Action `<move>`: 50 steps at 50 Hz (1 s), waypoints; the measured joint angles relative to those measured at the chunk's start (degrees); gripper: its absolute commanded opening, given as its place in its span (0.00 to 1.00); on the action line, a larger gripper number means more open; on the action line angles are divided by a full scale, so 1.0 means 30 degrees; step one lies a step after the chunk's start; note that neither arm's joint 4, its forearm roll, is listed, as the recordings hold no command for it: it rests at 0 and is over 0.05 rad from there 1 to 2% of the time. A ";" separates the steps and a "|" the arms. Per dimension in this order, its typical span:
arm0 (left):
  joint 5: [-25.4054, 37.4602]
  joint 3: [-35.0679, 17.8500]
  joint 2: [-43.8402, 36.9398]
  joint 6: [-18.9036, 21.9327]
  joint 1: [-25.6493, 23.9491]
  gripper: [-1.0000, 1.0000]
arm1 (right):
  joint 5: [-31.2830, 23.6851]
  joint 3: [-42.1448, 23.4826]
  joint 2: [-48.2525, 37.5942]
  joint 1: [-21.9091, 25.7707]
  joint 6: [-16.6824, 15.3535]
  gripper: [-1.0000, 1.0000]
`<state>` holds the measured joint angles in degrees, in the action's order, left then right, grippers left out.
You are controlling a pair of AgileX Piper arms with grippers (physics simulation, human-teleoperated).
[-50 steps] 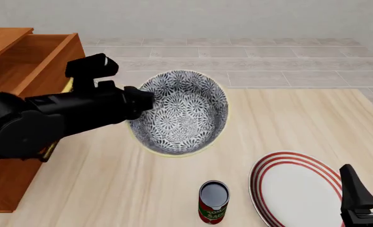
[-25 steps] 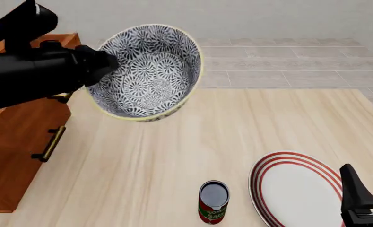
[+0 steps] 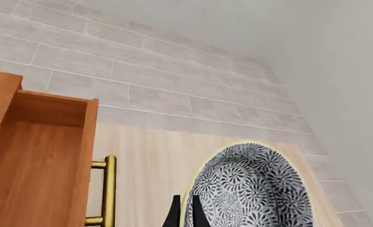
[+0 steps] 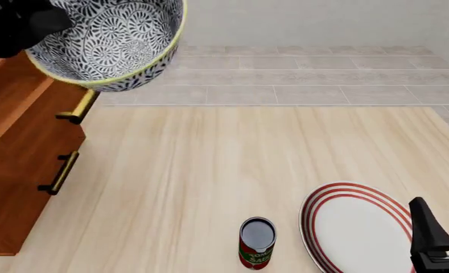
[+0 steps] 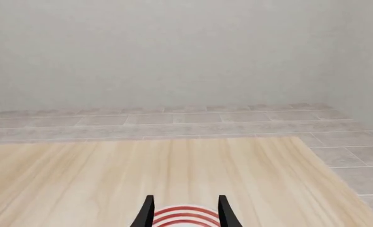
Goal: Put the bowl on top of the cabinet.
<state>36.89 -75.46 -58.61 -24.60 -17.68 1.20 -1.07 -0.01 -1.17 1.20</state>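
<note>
1 bowl (image 4: 110, 40) tilted, mouth toward camera, in left hand (image 3: 185, 213).

One patterned bowl (image 4: 106, 42), far left. One wooden cabinet (image 4: 19, 153) at left; two brass bar handles (image 4: 61, 173) visible on it. One red-labelled can (image 4: 256, 243), near centre. One white red-ringed plate (image 4: 357, 227), near right. One table (image 4: 224, 165). Two grippers: left gripper (image 3: 183, 215), right gripper (image 5: 184, 213).
</note>
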 measured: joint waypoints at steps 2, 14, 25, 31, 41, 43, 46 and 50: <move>0.0265 -0.0278 -0.0024 -0.0083 0.0381 0.00 | 0.0013 0.0009 0.0000 -0.0006 0.0016 1.00; 0.1617 -0.1508 -0.0051 0.0011 0.3083 0.00 | 0.0007 -0.0001 -0.0001 -0.0014 0.0089 1.00; 0.2610 -0.2271 -0.0166 -0.0201 0.4983 0.00 | 0.0082 0.0085 -0.0001 0.0025 0.0049 1.00; 0.3039 -0.2892 -0.0283 -0.0228 0.5919 0.00 | 0.0061 0.0055 0.0000 0.0033 0.0042 1.00; 0.3182 -0.3071 -0.0392 -0.0569 0.7261 0.00 | 0.0060 0.0035 0.0000 0.0045 0.0027 1.00; 0.3116 -0.2961 -0.0397 -0.0659 0.7519 0.00 | 0.0062 0.0033 0.0000 0.0044 0.0032 1.00; 0.3029 -0.2825 -0.0430 -0.0806 0.7924 0.00 | 0.0070 0.0042 0.0000 0.0044 0.0040 1.00; 0.2951 -0.2742 -0.0499 -0.0907 0.8493 0.00 | 0.0068 0.0051 0.0000 0.0059 0.0043 1.00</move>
<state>45.74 -83.68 -60.11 -27.32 7.80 1.40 -0.91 -0.01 -0.99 1.33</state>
